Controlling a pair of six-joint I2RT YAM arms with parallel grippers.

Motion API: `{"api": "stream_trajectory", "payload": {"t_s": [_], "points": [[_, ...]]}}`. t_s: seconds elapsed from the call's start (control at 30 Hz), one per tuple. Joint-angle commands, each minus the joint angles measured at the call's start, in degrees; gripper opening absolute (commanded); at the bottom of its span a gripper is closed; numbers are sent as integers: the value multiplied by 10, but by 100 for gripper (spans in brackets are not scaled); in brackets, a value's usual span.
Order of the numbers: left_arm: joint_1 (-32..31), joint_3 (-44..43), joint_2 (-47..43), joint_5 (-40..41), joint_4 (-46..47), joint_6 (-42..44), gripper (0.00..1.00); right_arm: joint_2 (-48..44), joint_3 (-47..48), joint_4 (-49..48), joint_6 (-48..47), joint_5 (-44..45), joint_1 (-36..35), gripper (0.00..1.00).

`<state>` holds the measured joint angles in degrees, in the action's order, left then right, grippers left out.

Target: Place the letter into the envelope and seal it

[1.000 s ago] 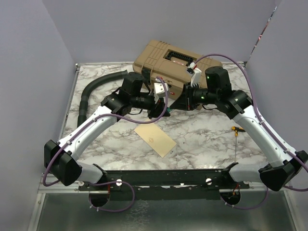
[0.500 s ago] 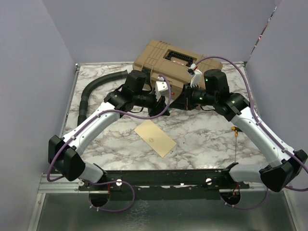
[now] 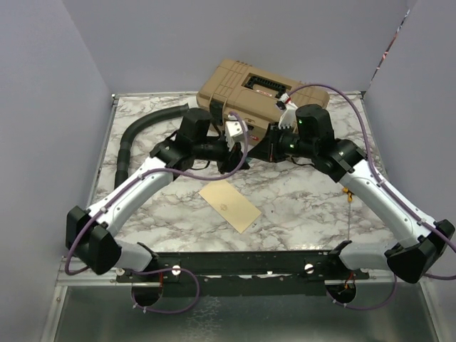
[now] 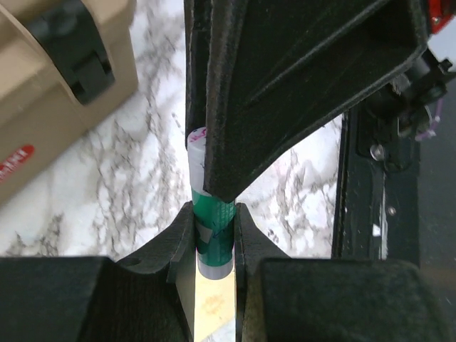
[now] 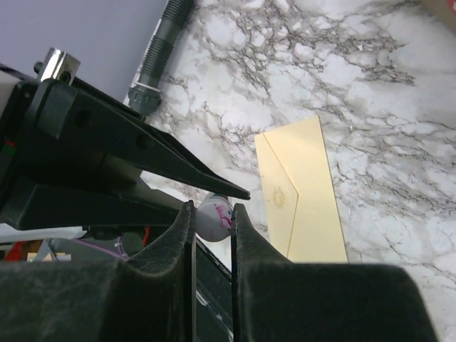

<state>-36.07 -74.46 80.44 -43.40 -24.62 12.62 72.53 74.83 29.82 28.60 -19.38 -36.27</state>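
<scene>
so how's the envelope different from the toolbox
The envelope is flat, thin paper; the toolbox is a bulky hard case. The envelope is pale yellow and plain; the toolbox is browner, with a black handle. Both are rectangular and lie askew on the table.

The envelope [image 3: 229,205] lies before the toolbox [image 3: 235,84], seemingly well apart.

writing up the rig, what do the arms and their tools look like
The left arm and right arm have white link shells with black joints. A purple cable loops along each. Green lights show on the right wrist. The left tool and right tool are black and two-fingered.
</scene>
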Motion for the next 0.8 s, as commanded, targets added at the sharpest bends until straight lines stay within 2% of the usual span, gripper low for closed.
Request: {"api": "stream_trajectory", "payload": {"t_s": [0.0,0.1,0.17,0.2,0.43,0.53,0.77], "points": [[-14,73,-97,64,304,-46,0,15,75,128,27,6,-60,25],[-13,169,-132,126,343,-117,0,-3,110,95,36,60,-60,52],[-13,216,-142,152,366,-168,0,-22,117,67,44,89,-60,63],[-13,233,-144,164,376,-192,0,-31,118,52,46,99,-59,65],[-13,291,-131,343,379,-381,0,-83,54,23,59,179,-59,66],[-13,296,-109,440,370,-490,1,-96,14,21,64,186,-59,66],[-14,302,-18,536,377,-691,0,-125,-60,-11,133,171,-60,65]]}}
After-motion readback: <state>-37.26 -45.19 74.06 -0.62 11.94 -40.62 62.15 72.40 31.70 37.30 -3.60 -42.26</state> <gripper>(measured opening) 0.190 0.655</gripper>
